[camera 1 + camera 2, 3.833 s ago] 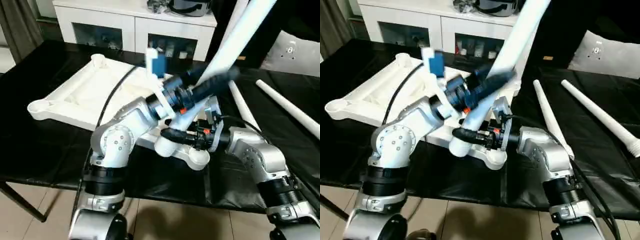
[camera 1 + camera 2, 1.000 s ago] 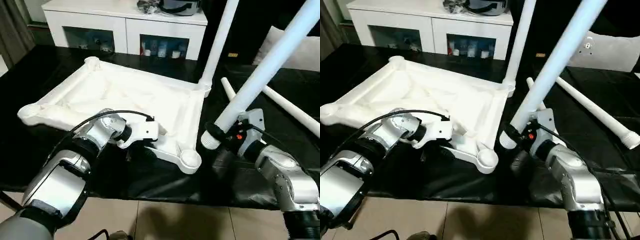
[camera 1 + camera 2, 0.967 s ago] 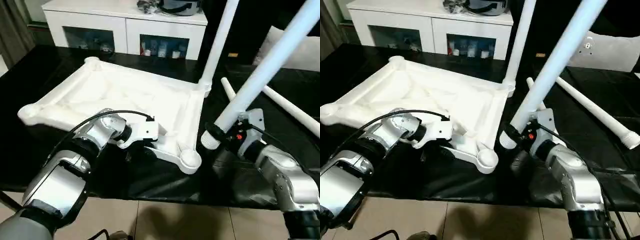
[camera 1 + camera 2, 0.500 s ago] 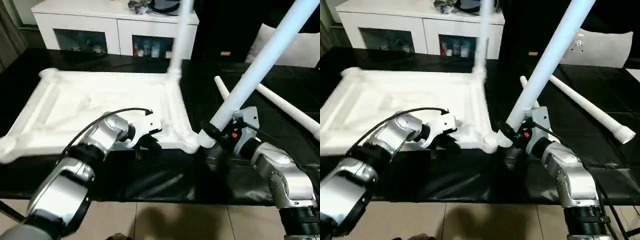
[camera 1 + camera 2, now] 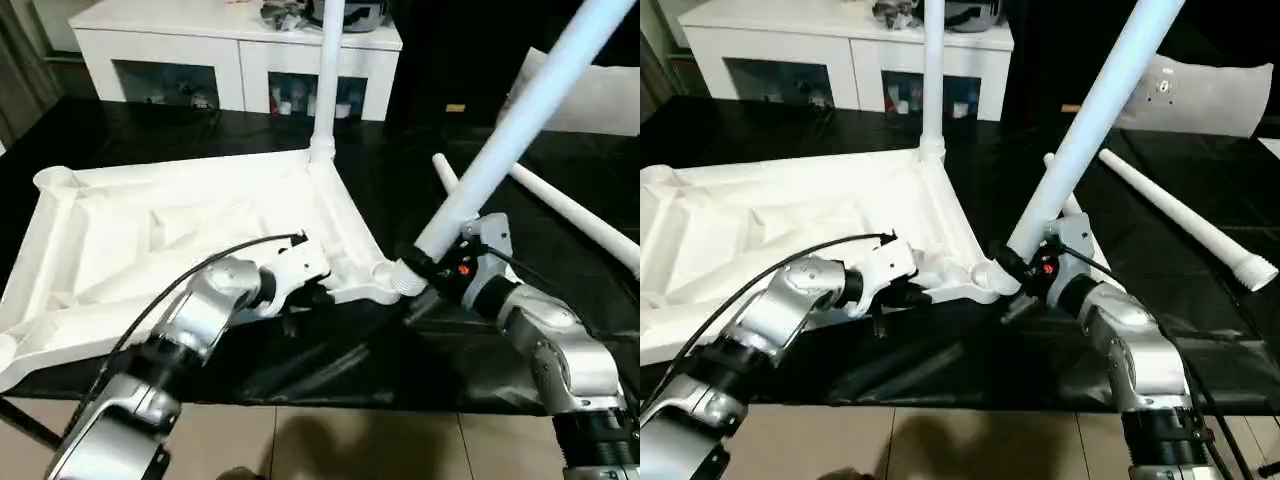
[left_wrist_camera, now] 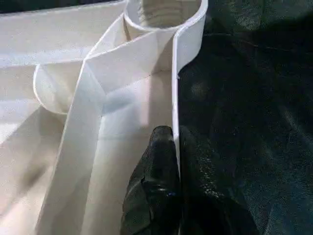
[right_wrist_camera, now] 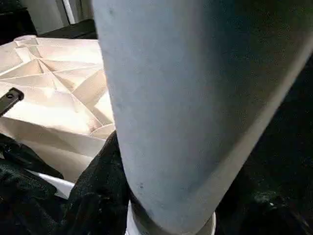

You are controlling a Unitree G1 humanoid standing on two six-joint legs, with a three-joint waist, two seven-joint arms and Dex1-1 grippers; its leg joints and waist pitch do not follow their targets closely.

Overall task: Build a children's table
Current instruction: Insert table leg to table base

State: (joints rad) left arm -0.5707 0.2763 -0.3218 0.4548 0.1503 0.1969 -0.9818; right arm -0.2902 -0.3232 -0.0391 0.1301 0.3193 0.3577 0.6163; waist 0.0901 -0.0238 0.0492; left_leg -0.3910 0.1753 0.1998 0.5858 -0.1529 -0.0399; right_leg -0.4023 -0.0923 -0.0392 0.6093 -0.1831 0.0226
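Note:
The children's table top (image 5: 150, 230) lies underside up on the black table. One white leg (image 5: 327, 70) stands upright in its far corner socket. My left gripper (image 5: 300, 292) is shut on the top's near rim; in the left wrist view its fingers (image 6: 161, 161) pinch that thin wall just short of the corner socket (image 6: 166, 12). My right gripper (image 5: 440, 275) is shut on a second leg (image 5: 510, 130), which tilts up to the right. That leg's ringed base hangs right beside the near right corner socket (image 5: 383, 274). In the right wrist view the held leg (image 7: 186, 107) is close up.
Two loose white legs (image 5: 580, 220) (image 5: 447, 178) lie on the black cloth to the right. A white cabinet with glass doors (image 5: 200, 50) stands behind the table, a pale cushion (image 5: 1200, 95) at the back right. The table's front edge runs just below my arms.
The table top has swung leftward about its near right corner, carrying the upright leg with it. My left gripper has closed on the rim. The held leg's base is now closer to the corner socket.

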